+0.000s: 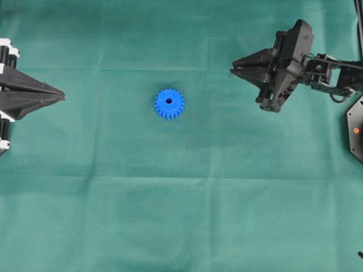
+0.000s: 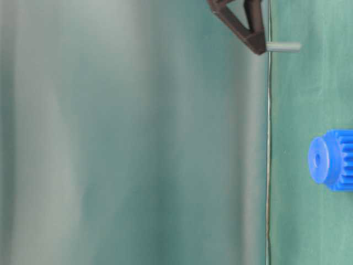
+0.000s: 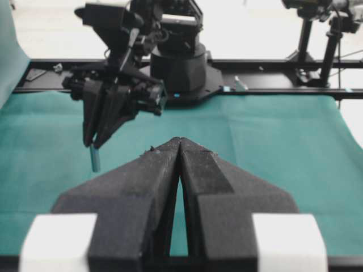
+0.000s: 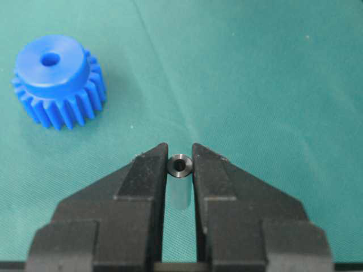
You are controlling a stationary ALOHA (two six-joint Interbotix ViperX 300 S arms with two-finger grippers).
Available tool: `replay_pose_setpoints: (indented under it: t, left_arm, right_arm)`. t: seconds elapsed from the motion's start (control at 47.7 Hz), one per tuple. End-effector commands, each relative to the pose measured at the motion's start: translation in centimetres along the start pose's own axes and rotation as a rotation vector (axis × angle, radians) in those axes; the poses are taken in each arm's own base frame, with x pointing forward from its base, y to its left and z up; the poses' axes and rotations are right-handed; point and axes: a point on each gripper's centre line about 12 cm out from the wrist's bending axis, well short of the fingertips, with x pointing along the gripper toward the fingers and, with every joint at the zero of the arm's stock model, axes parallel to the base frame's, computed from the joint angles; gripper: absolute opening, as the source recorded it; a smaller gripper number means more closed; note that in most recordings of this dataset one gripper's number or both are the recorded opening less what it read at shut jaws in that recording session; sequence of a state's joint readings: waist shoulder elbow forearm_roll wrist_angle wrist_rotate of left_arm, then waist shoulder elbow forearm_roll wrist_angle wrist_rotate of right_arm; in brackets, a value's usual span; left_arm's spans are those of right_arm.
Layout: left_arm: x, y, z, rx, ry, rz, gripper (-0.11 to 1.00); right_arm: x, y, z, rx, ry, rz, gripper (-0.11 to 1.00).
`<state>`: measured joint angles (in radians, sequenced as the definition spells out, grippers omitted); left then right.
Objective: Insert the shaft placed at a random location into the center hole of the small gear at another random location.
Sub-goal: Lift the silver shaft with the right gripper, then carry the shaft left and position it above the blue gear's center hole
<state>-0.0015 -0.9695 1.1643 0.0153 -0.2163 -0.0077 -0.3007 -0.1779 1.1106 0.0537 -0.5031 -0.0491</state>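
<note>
Our right gripper (image 4: 180,170) pinches the short silver-grey metal shaft (image 4: 180,166) between its black fingers (image 4: 144,175), the pin hanging downward clear of the green cloth (image 1: 181,215). So the pickup looks done. The bright blue toothed plastic small gear (image 1: 169,103) sits mid-table, well apart from the pin, its dark center hole (image 1: 168,101) unfilled. Carrying over, aligning and inserting remain. Our left gripper (image 3: 180,148) rests at the table's left edge, fingers apparently pressed together, holding nothing.
</note>
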Motion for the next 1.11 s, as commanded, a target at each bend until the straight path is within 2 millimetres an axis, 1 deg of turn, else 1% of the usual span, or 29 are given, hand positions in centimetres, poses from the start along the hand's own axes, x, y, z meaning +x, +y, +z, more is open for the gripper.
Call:
replay_pose_setpoints:
  t: [0.0, 0.377, 0.608, 0.796, 1.089]
  left_arm:
    - [0.2, 0.0, 0.8, 0.001, -0.021, -0.002, 0.0]
    - [0.2, 0.0, 0.8, 0.001, -0.023, -0.002, 0.0]
    - [0.2, 0.0, 0.8, 0.001, -0.023, -0.002, 0.0]
    - [0.2, 0.0, 0.8, 0.001, -0.021, -0.002, 0.0]
    - [0.2, 0.0, 0.8, 0.0, -0.023, -0.002, 0.0]
  right_arm:
    - [-0.3, -0.1, 1.5, -0.014, -0.034, 0.0, 0.13]
    - [-0.2, 0.0, 1.6, -0.014, -0.032, 0.001, 0.13]
    - [0.6, 0.9, 2.2, -0.022, -0.039, 0.029, 0.13]
    - [2.5, 2.3, 3.2, -0.034, -0.036, 0.064, 0.13]
    - [6.3, 5.0, 5.4, -0.06, -0.011, 0.123, 0.13]
